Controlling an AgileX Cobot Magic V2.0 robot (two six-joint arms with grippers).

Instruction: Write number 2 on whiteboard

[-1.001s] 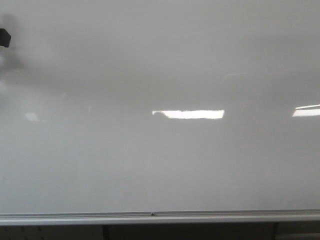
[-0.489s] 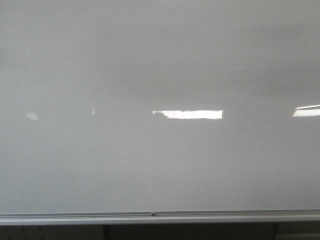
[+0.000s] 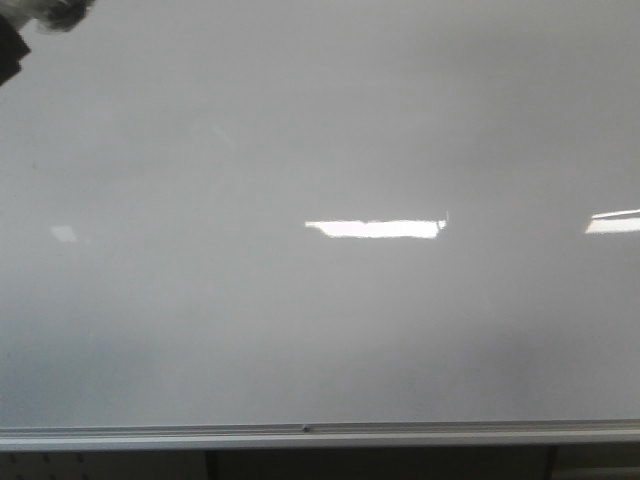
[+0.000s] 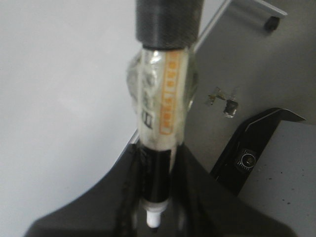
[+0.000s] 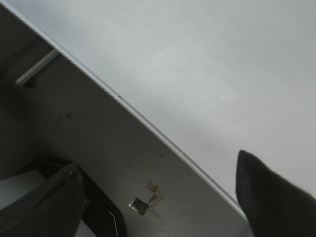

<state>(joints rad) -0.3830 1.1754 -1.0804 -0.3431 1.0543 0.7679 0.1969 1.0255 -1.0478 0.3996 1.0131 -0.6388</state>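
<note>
The whiteboard (image 3: pixel 320 300) fills nearly the whole front view, glossy and blank; the number 2 does not show on it in any view. My left gripper (image 4: pixel 157 154) is shut on a marker (image 4: pixel 160 113), a white barrel with black ends and orange lettering, wrapped in clear tape, its white tip (image 4: pixel 154 220) down between the fingers. The board's surface (image 4: pixel 59 98) lies beside it. A dark blurred piece of that arm (image 3: pixel 12 45) pokes in at the front view's top left corner. My right gripper (image 5: pixel 158 197) is open and empty, near the board's lower edge (image 5: pixel 148 129).
A silver rail (image 3: pixel 300 432) runs along the board's lower edge. Bright light reflections (image 3: pixel 375 229) sit on the board. Below are grey floor with tape scraps (image 5: pixel 145 200), a black base part (image 4: pixel 247 158) and a stand caster (image 4: pixel 270 22).
A dark shape at the front view's left edge a second ago dropped out of view, and now shows again higher, in the top left corner. The board's surface is unchanged.
</note>
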